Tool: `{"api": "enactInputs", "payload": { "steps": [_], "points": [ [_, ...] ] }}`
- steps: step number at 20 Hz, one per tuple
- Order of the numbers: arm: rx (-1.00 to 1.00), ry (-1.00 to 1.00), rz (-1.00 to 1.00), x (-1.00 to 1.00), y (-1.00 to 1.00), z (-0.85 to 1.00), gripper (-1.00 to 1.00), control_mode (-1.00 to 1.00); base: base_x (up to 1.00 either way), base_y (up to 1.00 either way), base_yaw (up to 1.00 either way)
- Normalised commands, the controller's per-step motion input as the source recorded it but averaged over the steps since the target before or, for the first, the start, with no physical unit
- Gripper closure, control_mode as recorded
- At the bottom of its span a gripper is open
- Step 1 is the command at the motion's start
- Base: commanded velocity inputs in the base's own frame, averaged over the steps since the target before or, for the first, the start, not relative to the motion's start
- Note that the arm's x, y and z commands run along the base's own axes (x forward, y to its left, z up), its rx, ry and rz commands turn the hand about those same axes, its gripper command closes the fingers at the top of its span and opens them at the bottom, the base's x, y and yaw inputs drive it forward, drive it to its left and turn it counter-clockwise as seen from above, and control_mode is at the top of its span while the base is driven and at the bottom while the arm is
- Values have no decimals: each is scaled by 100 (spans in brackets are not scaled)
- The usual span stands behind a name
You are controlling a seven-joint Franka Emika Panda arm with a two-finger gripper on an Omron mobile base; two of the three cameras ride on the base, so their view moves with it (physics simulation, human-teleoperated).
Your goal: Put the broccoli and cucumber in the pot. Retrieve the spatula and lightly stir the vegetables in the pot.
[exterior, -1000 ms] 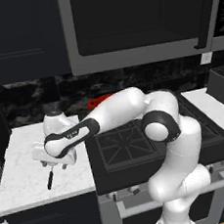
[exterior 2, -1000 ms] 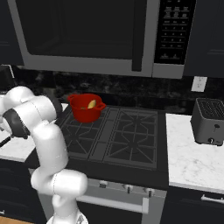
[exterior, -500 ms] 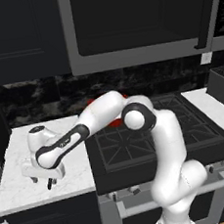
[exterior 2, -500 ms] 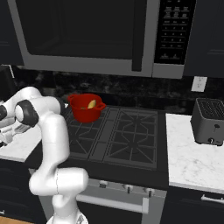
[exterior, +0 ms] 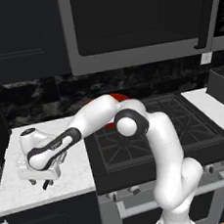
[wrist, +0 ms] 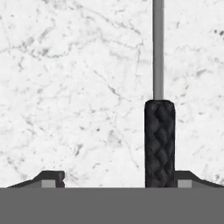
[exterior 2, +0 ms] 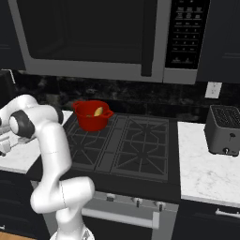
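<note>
I see my two-finger gripper [wrist: 116,179] low over the white marble counter [wrist: 74,87], jaws spread wide. The black-handled, grey-shafted spatula [wrist: 159,140] lies between them, against the right fingertip, not clamped. The round red pot [exterior 2: 92,115] sits on the stove.

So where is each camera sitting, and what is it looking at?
Left base view: behind the arm on its left, looking forward and down at the stove and marble counter; the arm reaches left, gripper low over the counter.
Right base view: behind on its right, facing the stove and red pot; the arm bends off left.
Hand view: on the hand, looking straight down at the spatula between the fingertips.
Both base views share stove, pot and arm.
</note>
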Motion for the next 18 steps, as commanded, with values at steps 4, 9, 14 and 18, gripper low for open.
{"api": "enactInputs", "payload": {
  "steps": [4,9,14,18],
  "points": [
    [3,0,0,-58,-29,-26,-100,-100,0,0,0],
    [5,-2,0,-68,-26,-30,-100,-100,0,0,0],
    [1,0,0,-8,-7,-49,100,-100,0,0,0],
    [0,0,-2,0,0,-24,100,-100,0,0,0]
  ]
}}
